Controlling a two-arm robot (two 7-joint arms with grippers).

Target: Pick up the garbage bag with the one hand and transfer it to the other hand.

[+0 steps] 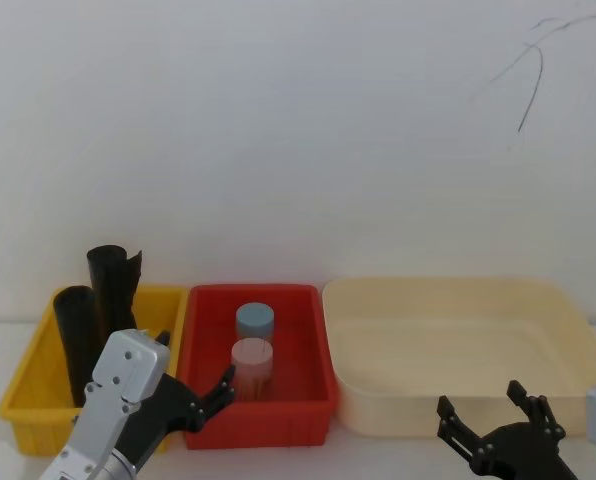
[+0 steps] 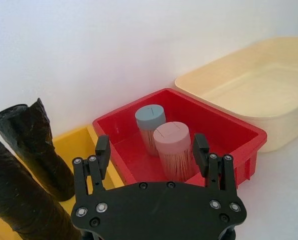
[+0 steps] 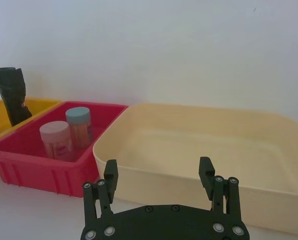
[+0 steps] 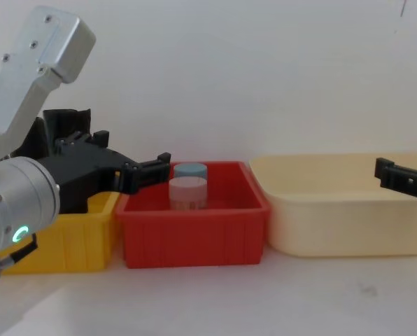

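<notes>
The garbage bag (image 1: 76,335) stands upright at the left end of the yellow bin (image 1: 30,400). A second black roll (image 1: 113,285) with a ragged, flared top stands just behind it in the same bin. The left gripper (image 2: 151,145) hovers at the near edge where the yellow bin meets the red bin (image 1: 308,400), its jaws released and spread wide with nothing between them. It points toward the red bin and is apart from the bag. In the chest view the left arm covers most of both rolls.

Two round jars stand close together in the red bin, a blue-lidded one (image 1: 255,320) behind a pink-lidded one (image 1: 251,365). A wide cream tub (image 1: 568,400) sits just beside the red bin on the right. The right gripper (image 3: 158,170) hangs low in front of the tub's near wall, its jaws also released and holding nothing.

The three containers sit in a row on a white worktop (image 4: 299,294) against a plain white wall (image 1: 298,130). A thin dark line (image 1: 530,75) marks the wall at its upper right.
</notes>
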